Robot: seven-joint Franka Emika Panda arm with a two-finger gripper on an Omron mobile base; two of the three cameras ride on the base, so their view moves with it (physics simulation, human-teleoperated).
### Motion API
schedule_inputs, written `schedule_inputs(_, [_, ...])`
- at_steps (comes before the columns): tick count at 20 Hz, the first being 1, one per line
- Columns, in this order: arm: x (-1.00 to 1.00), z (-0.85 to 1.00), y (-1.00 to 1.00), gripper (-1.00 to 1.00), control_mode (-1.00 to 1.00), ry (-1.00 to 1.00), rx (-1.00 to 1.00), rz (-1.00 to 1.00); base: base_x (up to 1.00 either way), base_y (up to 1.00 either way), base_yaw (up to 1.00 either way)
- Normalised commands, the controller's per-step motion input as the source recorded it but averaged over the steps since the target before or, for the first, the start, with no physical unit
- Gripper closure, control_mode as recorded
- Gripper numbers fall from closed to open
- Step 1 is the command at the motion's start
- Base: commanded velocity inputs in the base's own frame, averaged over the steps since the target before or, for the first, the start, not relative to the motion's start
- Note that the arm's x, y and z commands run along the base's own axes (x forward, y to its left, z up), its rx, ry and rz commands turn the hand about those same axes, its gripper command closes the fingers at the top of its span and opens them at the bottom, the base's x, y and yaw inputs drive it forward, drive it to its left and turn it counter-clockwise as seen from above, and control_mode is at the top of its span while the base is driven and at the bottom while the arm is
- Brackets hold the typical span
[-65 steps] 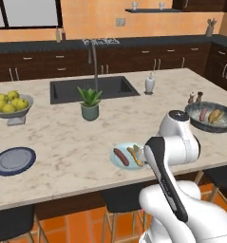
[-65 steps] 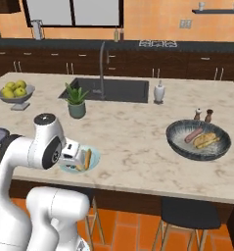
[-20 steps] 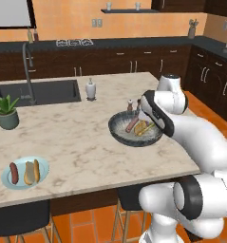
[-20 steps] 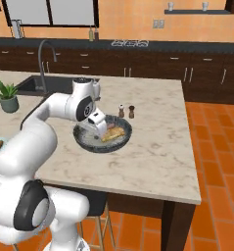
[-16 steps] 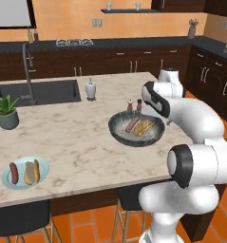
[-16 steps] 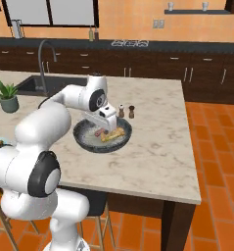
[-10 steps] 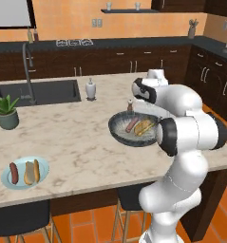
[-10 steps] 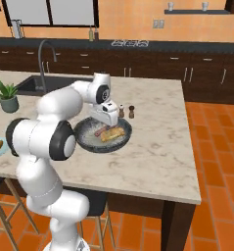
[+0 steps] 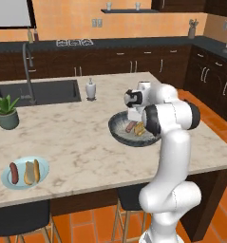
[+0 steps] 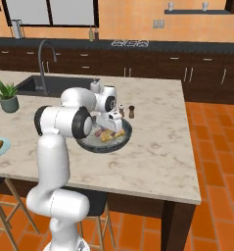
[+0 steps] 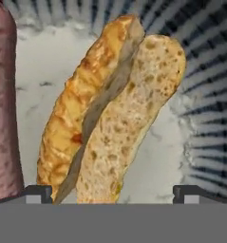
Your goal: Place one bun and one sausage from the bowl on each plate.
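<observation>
Now tool point(image 11: 112, 192) wide over bun point(image 11: 112, 118), sausage point(image 11: 3, 104) beside

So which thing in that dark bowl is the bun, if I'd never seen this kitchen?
Find the marble island counter, then the wide dark grey bowl near its right end, under the robot's open gripper. Inside lie two things: the bun is the thick, golden-tan split roll, paler and fatter than the slim reddish-brown sausage beside it.

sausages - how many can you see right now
2. One sausage lies on the light blue plate beside a bun; the other is in the dark bowl under the open gripper. More could be hidden behind the arm.
</observation>
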Motion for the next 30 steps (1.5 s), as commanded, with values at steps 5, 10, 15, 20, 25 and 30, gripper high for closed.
schedule_inputs(5, [0.42,-0.30,-0.02,-1.00,-1.00,0.05,0.00,0.00,0.00,0.00,0.00])
schedule_inputs(10, [0.09,-0.11,0.00,-1.00,-1.00,0.00,0.00,0.00,0.00,0.00,0.00])
schedule_inputs(15, [-0.43,-0.35,0.00,-1.00,-1.00,0.00,0.00,-0.06,0.00,0.00,0.00])
schedule_inputs(20, [-0.45,-0.41,0.00,-1.00,-1.00,0.00,0.00,-0.08,0.00,0.00,0.00])
schedule_inputs(25, [-0.02,-0.34,0.00,-1.00,-1.00,-0.04,0.00,-0.07,0.00,0.00,0.00])
schedule_inputs(30, [-0.35,-0.58,0.00,-1.00,-1.00,-0.14,-0.02,-0.08,0.00,0.00,0.00])
